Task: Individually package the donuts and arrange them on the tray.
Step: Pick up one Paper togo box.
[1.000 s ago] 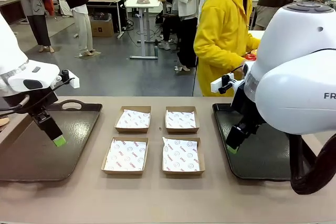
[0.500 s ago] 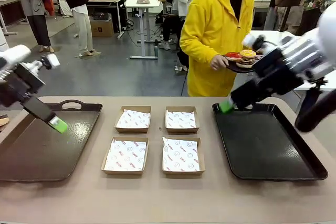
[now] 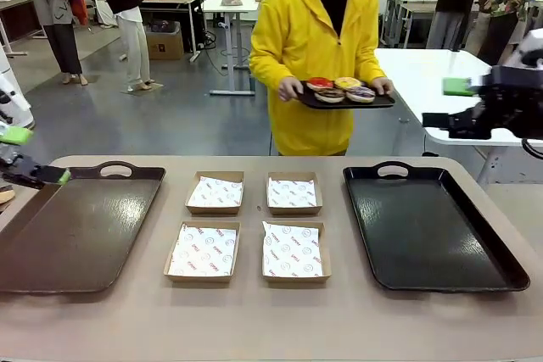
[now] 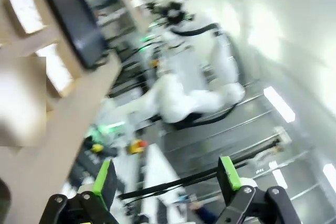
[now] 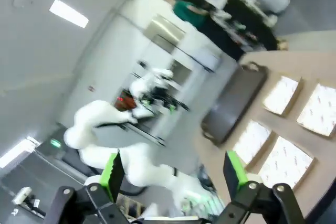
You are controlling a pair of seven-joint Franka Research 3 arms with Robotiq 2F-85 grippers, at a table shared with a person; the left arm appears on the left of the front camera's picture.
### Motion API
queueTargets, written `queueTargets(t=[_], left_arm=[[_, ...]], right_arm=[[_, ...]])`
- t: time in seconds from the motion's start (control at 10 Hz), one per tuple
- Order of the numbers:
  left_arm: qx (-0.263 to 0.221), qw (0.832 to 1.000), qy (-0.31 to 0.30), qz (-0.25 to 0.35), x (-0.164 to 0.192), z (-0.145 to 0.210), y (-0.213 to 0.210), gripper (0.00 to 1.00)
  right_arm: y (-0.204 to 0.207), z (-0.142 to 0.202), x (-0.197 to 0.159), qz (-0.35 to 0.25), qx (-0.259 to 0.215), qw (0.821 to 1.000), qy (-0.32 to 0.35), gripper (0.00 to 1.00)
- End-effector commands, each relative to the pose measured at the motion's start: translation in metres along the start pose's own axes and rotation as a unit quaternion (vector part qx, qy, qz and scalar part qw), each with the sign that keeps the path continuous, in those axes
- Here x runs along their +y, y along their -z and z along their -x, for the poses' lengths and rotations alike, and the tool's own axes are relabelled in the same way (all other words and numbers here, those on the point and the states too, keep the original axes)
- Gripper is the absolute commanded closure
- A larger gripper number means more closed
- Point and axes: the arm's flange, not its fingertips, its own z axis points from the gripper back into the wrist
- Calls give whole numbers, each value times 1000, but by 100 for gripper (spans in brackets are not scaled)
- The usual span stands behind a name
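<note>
Front view: person [image 3: 316, 31] at far side carries donuts [image 3: 344, 89] on serving tray [image 3: 380, 103], likely for handover; lined boxes [image 3: 204, 252] wait on worktop [image 3: 271, 320]. Left claw [image 4: 167, 177], right claw [image 5: 173, 169] gape empty (clearing access).

You have a small white table [image 3: 230, 4] standing far back on a grey floor [image 3: 178, 116]. Just left of that table sits a cardboard box [image 3: 165, 41]. Right of it and nearer to you stands a larger white table [image 3: 416, 82]. Bright strip lights [image 5: 69, 13] run along the ceiling overhead.
</note>
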Motion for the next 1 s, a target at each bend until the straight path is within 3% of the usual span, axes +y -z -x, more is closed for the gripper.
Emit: queueTargets(t=[0.0, 0.5, 0.9], left_arm=[[-40, 996, -70, 42, 26, -2, -29, 0], [-20, 987, -154, -50, 47, 10, -58, 0], [-8, 975, -196, -102, 54, 13, -65, 0]], right_arm=[[-17, 91, -21, -5, -3, 999, 53, 0], [-39, 107, -37, 83, 103, 973, 191, 0], [-41, 108, -43, 100, 106, 969, 202, 0]])
